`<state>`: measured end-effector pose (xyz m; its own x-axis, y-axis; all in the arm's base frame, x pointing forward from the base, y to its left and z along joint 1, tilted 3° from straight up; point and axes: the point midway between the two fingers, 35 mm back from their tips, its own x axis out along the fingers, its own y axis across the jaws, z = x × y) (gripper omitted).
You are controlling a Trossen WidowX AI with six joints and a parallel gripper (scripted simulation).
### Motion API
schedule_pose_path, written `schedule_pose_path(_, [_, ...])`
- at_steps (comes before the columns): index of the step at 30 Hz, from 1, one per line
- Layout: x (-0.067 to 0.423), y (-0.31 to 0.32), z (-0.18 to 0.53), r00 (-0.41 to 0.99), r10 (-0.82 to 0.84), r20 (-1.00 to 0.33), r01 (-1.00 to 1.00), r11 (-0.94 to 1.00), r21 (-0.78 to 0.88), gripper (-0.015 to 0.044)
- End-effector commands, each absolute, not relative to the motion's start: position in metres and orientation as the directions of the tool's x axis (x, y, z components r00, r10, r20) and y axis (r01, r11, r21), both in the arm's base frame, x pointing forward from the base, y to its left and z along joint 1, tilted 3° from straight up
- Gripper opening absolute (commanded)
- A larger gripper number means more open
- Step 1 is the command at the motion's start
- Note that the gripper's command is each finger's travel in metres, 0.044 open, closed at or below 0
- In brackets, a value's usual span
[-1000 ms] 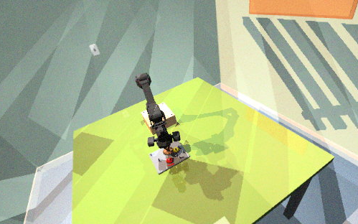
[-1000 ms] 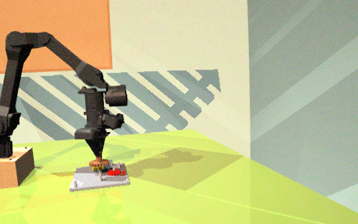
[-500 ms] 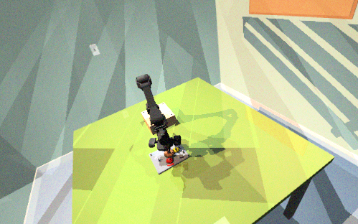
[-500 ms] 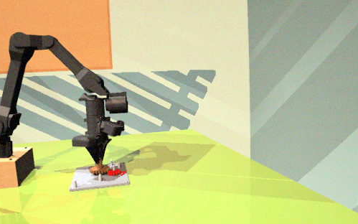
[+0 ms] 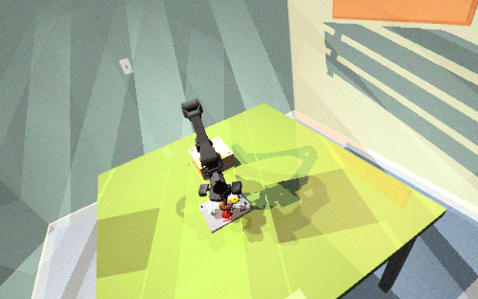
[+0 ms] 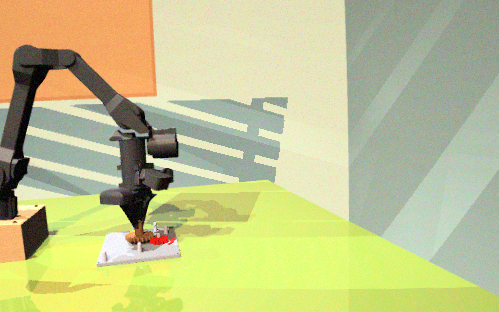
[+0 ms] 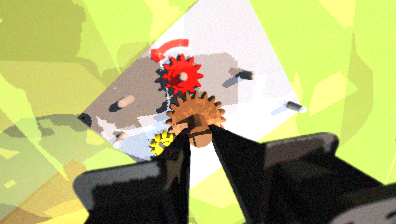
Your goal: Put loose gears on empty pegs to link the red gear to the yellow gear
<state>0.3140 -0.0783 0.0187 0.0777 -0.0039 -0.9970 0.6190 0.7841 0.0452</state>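
Observation:
The grey board (image 5: pixel 213 223) (image 6: pixel 117 257) (image 7: pixel 215 30) lies on the table. My gripper (image 6: pixel 139 226) (image 7: pixel 198 130) points down over it, shut on the upright handle of an orange-brown gear (image 5: pixel 224 206) (image 6: pixel 134 237) (image 7: pixel 192 107). That gear is low over the board, between the red gear (image 5: pixel 226 215) (image 6: pixel 159 241) (image 7: pixel 192 83) and the yellow gear (image 5: pixel 232 199) (image 7: pixel 160 145). Its teeth appear close to both in the wrist view. I cannot tell whether it sits flat or whether a peg is in it. A finger partly hides the yellow gear.
Empty pegs stand on the board, including two on the left (image 7: pixel 126 101) (image 7: pixel 120 138) and two on the right (image 7: pixel 246 75) (image 7: pixel 298 107) of the wrist view. The red arrow (image 7: pixel 170 47) is beside the red gear. The arm's wooden base (image 6: pixel 2 240) stands behind the board. No other loose gear shows.

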Motion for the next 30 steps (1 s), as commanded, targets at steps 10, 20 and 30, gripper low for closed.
schedule_pose_path(10, [0.3137,-0.0781,0.0157,0.079,-0.003,-0.997,0.436,0.899,0.032,0.0])
schedule_pose_path(20, [0.3151,-0.0781,0.0135,0.079,-0.003,-0.997,0.464,0.885,0.034,0.0])
schedule_pose_path(30, [0.3141,-0.0776,0.0127,0.079,-0.003,-0.997,0.581,0.813,0.044,0.0052])
